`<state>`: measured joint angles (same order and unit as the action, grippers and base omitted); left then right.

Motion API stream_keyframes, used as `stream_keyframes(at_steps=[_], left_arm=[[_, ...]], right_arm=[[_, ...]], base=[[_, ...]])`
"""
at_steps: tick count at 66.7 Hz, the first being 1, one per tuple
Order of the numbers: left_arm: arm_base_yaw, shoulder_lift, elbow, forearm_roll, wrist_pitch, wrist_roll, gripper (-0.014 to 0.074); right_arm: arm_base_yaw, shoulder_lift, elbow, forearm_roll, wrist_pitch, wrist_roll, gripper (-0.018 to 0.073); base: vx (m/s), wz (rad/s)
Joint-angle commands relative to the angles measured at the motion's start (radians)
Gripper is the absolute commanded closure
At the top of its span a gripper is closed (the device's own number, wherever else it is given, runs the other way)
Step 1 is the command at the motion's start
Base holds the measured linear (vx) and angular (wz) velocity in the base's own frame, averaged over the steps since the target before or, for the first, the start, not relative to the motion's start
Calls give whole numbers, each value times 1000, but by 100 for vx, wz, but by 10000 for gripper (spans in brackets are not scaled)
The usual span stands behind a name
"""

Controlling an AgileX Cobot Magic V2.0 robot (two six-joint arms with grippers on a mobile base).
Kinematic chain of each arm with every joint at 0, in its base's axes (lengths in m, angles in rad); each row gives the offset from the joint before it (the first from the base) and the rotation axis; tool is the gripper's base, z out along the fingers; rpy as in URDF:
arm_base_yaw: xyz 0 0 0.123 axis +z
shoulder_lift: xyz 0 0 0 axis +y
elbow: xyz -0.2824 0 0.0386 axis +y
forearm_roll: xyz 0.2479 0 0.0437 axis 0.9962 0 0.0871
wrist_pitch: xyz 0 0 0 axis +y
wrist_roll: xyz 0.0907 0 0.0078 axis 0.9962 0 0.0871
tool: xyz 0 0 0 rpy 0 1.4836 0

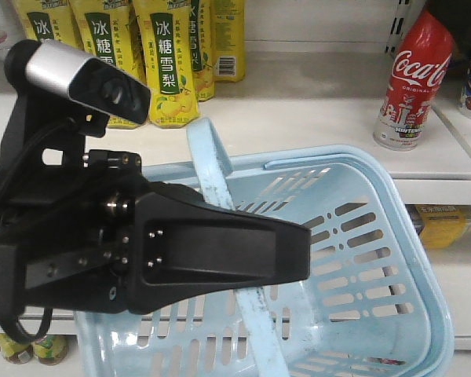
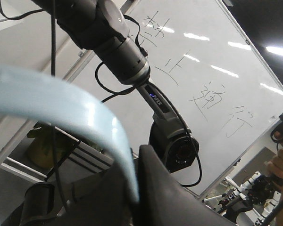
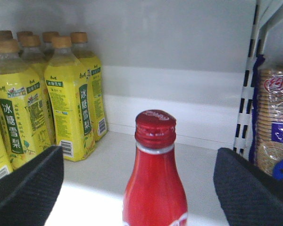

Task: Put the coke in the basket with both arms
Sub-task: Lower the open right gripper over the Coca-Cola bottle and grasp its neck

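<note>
The coke (image 1: 412, 78) is a red bottle-shaped can with white script, standing upright on the white shelf at the upper right. In the right wrist view its red cap and neck (image 3: 155, 155) rise between my two black fingers (image 3: 28, 183), which stand wide apart and clear of it; my right gripper (image 3: 141, 188) is open. The pale blue basket (image 1: 392, 204) hangs in front of the shelf. My left gripper (image 1: 298, 251) is shut on its flat hoop handle (image 1: 212, 165). In the left wrist view the handle (image 2: 61, 103) runs down into the shut jaws (image 2: 137, 188).
Yellow drink bottles (image 1: 169, 55) stand in rows on the shelf, left of the coke (image 3: 68, 113). Biscuit packs (image 3: 273, 122) sit behind a shelf divider to its right. The shelf's front edge (image 1: 439, 188) runs just behind the basket rim. A whiteboard (image 2: 203, 70) shows in the left wrist view.
</note>
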<state>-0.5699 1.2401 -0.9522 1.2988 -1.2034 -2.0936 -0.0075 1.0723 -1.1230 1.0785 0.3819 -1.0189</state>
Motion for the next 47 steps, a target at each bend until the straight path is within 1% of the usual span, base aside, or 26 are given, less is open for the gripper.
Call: stream_keyframes(at_steps=[1,7,26,34,41,47], left_arm=[[-6,-27,-33,-92,-177,17,602],[-6,-27,-33,-92,-177,17,602],[-6,-27,-33,-92,-177,17,602],[-6,-27,-33,-92,-177,17,602],[-6,-27,-33,-92,-177,17,602],[-6,-27,-33,-92,-177,17,602]], right_arm=[[-6,17,-53,98,-24,-67,-50],[-6,41,-63,147,-28,-120,-47],[-6,122,-76,279,-26,-228,-34],[-6,133,-76,342,-20,-293,-32],[-6,133,-76,404,-20,-334,-12],[-6,139,-76,449,-24,-355,31]], base=[[0,0],[0,0],[0,0],[0,0],[0,0],[0,0]])
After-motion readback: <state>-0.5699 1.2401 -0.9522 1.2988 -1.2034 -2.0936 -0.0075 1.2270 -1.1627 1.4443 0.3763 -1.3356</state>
